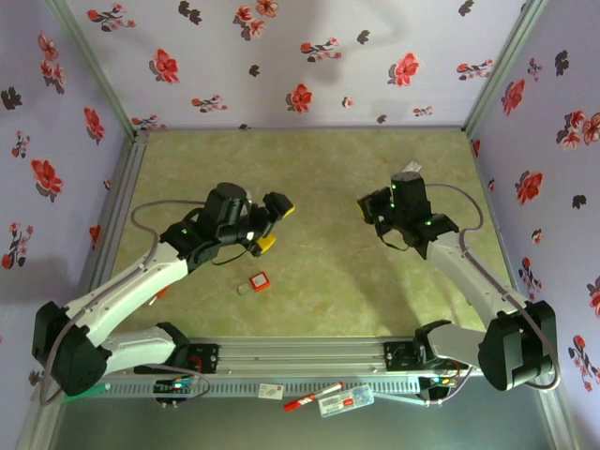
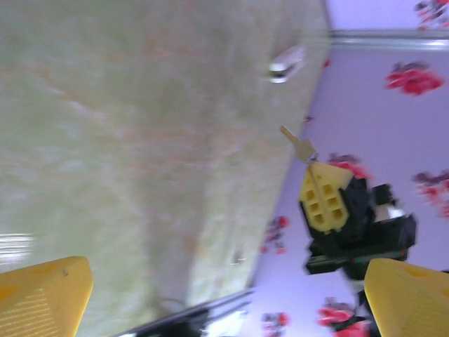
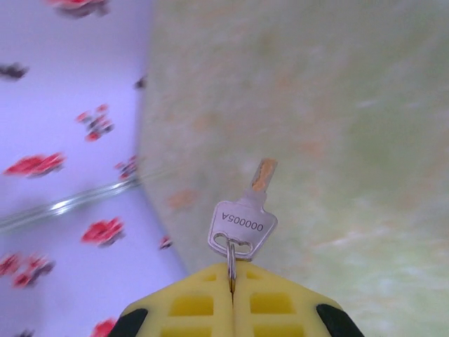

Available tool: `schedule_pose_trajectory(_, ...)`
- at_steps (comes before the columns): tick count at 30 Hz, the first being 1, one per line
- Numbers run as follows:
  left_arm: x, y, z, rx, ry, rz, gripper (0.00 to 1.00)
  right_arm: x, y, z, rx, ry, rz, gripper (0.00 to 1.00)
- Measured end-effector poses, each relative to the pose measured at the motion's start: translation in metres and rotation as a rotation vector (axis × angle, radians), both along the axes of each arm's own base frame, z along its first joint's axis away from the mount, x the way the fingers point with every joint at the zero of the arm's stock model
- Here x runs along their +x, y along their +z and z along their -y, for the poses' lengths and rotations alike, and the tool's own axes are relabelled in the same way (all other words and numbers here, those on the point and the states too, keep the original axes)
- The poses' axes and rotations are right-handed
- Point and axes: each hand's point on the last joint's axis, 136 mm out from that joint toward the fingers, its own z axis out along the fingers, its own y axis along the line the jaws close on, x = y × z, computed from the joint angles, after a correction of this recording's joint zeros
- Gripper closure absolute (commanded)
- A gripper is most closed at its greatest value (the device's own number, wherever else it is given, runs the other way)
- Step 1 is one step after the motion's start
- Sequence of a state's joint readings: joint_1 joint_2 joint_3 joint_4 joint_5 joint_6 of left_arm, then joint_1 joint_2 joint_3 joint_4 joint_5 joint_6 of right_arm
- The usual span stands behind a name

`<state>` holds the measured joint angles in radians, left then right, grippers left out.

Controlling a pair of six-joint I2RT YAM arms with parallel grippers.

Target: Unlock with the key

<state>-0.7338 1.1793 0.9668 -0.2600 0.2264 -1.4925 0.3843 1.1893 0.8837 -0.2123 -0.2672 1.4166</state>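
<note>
Metal key (image 3: pixel 242 221) sticks out of right gripper (image 3: pixel 232 274), pinched by its ring only; could swivel or slip on insertion. Padlock (image 1: pixel 260 280) lies unheld, left gripper (image 1: pixel 277 226) wide open; may slide.

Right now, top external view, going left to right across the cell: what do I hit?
Left arm's elbow → red padlock → right gripper, shut on the key → right arm's elbow. Left gripper skipped because it overlaps the padlock's column.
</note>
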Motion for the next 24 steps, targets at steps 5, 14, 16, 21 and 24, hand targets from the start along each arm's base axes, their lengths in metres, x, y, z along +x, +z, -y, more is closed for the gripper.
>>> schedule_pose_trajectory(5,0.022,0.029,0.022,-0.163,0.077,-0.04,0.0,0.01,0.047,-0.05,0.126,0.068,0.119,1.0)
schedule_pose_trajectory(14,0.049,0.051,0.026,-0.323,0.232,-0.064,0.0,0.015,0.074,-0.116,0.297,0.139,0.176,1.0)
schedule_pose_trajectory(16,0.054,0.055,0.023,-0.339,0.264,-0.052,0.0,0.014,0.078,-0.125,0.333,0.145,0.18,1.0)
schedule_pose_trajectory(21,0.067,0.058,0.016,-0.358,0.32,-0.031,0.0,0.009,0.092,-0.137,0.403,0.154,0.201,1.0)
schedule_pose_trajectory(24,0.076,0.053,0.007,-0.355,0.359,-0.019,0.01,0.005,0.097,-0.142,0.44,0.161,0.213,1.0)
